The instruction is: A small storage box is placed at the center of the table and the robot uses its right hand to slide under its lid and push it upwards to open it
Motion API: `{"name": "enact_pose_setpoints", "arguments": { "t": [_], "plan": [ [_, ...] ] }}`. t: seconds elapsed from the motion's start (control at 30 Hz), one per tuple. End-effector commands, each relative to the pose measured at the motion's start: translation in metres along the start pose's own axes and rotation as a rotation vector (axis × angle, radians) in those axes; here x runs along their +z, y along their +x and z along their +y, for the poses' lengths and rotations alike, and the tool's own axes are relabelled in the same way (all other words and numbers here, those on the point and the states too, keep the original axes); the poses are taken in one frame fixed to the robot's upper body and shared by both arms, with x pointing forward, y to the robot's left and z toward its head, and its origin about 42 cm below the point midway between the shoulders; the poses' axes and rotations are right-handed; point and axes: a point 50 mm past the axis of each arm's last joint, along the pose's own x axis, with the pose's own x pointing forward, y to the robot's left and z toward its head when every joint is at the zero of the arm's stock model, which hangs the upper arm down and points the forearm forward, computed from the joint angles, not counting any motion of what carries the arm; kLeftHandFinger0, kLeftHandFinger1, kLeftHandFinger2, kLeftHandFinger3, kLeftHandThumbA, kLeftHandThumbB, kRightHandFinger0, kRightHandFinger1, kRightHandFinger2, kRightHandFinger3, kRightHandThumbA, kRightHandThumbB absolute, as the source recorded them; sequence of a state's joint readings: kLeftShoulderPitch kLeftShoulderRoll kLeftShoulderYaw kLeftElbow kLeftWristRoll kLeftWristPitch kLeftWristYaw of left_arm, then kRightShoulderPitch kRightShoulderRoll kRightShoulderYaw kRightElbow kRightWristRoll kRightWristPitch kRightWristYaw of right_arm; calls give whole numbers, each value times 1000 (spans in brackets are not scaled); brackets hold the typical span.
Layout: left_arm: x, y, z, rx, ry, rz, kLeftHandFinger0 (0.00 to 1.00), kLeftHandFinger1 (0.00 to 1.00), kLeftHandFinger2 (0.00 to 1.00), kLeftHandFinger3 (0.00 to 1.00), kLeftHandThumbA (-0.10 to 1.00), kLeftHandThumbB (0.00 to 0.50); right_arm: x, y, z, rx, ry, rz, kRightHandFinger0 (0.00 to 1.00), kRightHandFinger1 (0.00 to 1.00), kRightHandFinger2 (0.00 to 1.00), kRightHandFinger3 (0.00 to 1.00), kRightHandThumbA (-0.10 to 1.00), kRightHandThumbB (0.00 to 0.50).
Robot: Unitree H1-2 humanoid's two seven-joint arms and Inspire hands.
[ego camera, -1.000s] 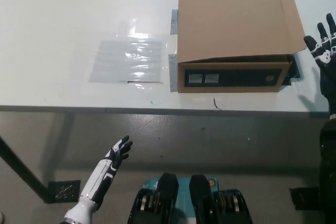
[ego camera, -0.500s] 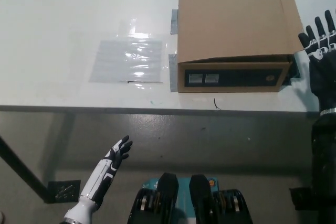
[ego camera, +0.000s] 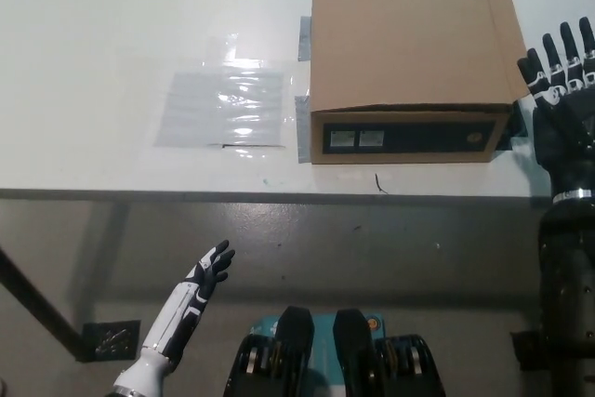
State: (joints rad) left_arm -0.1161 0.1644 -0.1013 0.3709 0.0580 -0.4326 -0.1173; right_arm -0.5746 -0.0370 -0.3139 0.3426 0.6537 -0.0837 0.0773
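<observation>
Fingers (ego camera: 556, 51) of the black right hand (ego camera: 559, 90) spread apart and pointing up, holding nothing; hand stands upright just beside the right edge of the storage box (ego camera: 409, 53), closer in than half a second ago, when it sat nearer the picture's right border, and lower and further left than a second ago; cannot tell whether it touches the box; box sits on the white counter (ego camera: 112, 34) toward the right, brown cardboard lid (ego camera: 406, 39) lying flat and closed, its front edge overhanging the dark front panel (ego camera: 409, 138); whole picture has shifted slightly, so the box's small jump looks like camera, not box; clear plastic sheet (ego camera: 223, 107) lies flat on the counter just left of the box, same spot; white left hand (ego camera: 210, 269) rests below the counter edge at lower left, fingers apart, empty, unchanged.
</observation>
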Motion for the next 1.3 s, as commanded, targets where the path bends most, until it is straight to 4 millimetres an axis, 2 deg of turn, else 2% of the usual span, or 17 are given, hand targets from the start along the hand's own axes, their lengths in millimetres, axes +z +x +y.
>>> {"name": "enact_pose_setpoints", "arguments": {
  "t": [0.0,0.13,0.3,0.5,0.6,0.83,1.1,1.27],
  "plan": [
    [13,8,9,-16,22,-80,1000,1000,1000,1000,1000,500,6,21,33,100,31,-37,1000,1000,1000,1000,1000,337],
    [14,10,7,-17,24,-81,1000,1000,1000,1000,1000,500,8,21,33,112,-3,-43,1000,1000,1000,1000,1000,328],
    [14,9,10,-13,23,-81,1000,1000,1000,1000,1000,500,20,24,30,115,-8,-67,1000,1000,1000,1000,1000,360],
    [13,8,9,-18,26,-78,1000,1000,1000,1000,1000,500,37,28,17,98,-57,-109,1000,1000,1000,1000,1000,343],
    [13,7,8,-15,26,-79,1000,1000,1000,1000,1000,500,41,30,12,79,-72,-112,1000,1000,1000,1000,1000,348],
    [13,9,9,-15,30,-77,1000,1000,1000,1000,1000,500,46,31,2,52,-107,-139,1000,1000,1000,1000,1000,315],
    [14,9,9,-25,19,-83,1000,1000,1000,1000,1000,500,35,31,2,49,-73,-112,1000,1000,1000,1000,1000,299],
    [14,9,8,-18,19,-82,1000,1000,1000,1000,1000,500,21,31,3,41,-6,-75,1000,1000,1000,1000,1000,350]
  ]
}}
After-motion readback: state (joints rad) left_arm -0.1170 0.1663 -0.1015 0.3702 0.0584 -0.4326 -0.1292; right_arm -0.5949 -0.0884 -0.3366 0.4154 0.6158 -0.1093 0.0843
